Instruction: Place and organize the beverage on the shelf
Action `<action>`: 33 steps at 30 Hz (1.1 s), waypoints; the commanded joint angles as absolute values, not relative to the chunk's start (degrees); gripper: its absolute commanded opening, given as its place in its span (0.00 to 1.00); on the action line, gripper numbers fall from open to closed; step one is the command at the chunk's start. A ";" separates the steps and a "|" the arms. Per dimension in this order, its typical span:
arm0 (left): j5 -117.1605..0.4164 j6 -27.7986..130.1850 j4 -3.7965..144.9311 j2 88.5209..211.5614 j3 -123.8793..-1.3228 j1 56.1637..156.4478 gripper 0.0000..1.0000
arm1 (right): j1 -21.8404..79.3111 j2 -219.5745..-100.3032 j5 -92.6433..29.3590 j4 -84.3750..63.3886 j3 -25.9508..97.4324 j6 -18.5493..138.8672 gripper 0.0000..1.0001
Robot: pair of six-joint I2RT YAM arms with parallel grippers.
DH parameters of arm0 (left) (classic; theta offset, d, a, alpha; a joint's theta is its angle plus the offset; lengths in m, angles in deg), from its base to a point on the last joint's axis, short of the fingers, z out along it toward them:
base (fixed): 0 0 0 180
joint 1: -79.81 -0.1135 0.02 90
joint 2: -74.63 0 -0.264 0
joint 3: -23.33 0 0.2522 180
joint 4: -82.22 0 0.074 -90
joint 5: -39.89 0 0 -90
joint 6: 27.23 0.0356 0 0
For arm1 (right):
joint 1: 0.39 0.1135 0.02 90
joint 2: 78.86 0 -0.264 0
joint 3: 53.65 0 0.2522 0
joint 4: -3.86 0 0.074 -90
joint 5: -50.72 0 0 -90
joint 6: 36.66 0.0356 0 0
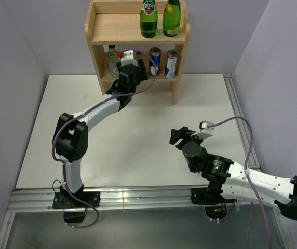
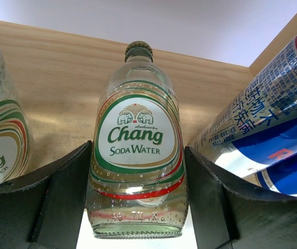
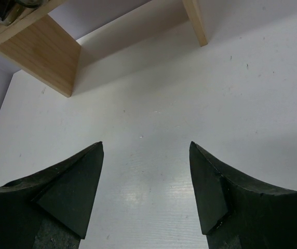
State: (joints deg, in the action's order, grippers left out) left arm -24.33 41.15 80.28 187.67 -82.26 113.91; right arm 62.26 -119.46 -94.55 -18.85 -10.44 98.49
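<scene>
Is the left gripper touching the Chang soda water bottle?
Cannot tell. In the left wrist view, the left gripper brackets the Chang soda water bottle, but contact isn't plain.

Even, bright overhead light throughout. The counter [image 1: 138, 129] shows a soft glare patch, and the shelf [image 3: 39, 49] casts a faint shadow beneath. The soda bottle [image 2: 137, 150] is sharp, with small highlights; the neighbouring can [image 2: 265, 135] looks stretched at the edge.

top tier: two bottles [image 1: 159, 18] | middle: bottles [image 1: 113, 60] left, cans [image 1: 162, 62] right
</scene>
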 commanded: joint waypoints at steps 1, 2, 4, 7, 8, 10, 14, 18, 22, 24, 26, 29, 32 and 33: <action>-32.45 37.38 56.51 196.80 -74.90 117.86 0.69 | 62.45 -118.41 -96.68 -19.83 -11.33 100.01 0.74; -32.53 37.11 56.60 196.89 -74.81 117.95 0.69 | 62.45 -118.23 -96.59 -19.83 -11.42 100.01 0.74; -32.88 36.32 56.86 197.06 -74.19 118.21 0.67 | 62.54 -118.15 -96.68 -20.18 -11.42 100.19 0.74; -33.32 35.44 57.12 197.50 -73.84 118.48 0.60 | 62.54 -117.97 -96.76 -20.36 -11.50 100.28 0.73; -33.32 35.26 57.21 197.42 -73.67 118.57 0.58 | 62.54 -117.80 -96.76 -20.44 -11.50 100.36 0.73; -33.50 34.83 57.30 197.59 -73.49 118.74 0.47 | 62.54 -117.53 -96.68 -20.53 -11.59 100.45 0.72; -33.24 34.47 56.86 197.95 -73.66 118.92 0.13 | 62.54 -117.27 -96.68 -20.71 -11.68 100.80 0.71; -31.74 34.38 55.98 197.60 -73.49 119.01 0.00 | 62.54 -117.18 -96.59 -20.71 -11.77 100.72 0.71; -29.90 34.38 55.81 196.28 -72.52 119.09 0.00 | 62.63 -117.35 -96.59 -20.53 -11.86 100.81 0.70; -28.76 34.47 55.72 195.40 -71.91 119.09 0.00 | 62.54 -117.53 -96.41 -20.53 -11.77 100.89 0.70; -27.27 34.56 55.28 194.70 -71.30 119.18 0.00 | 62.54 -117.62 -96.41 -20.36 -11.77 100.81 0.70; -25.69 34.65 54.58 192.68 -70.15 119.09 0.00 | 62.54 -117.71 -96.24 -20.18 -11.77 100.72 0.70; -24.80 34.82 54.49 190.22 -68.66 119.18 0.00 | 62.54 -117.97 -96.06 -20.18 -11.59 100.72 0.70; -24.36 34.74 54.40 188.91 -68.13 119.09 0.00 | 62.54 -118.14 -96.06 -20.01 -11.51 100.72 0.70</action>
State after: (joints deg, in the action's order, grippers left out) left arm -22.91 34.15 84.54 184.39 -76.10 116.84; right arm 62.26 -118.01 -94.50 -20.71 -11.38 99.60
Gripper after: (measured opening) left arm 0.714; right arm 0.699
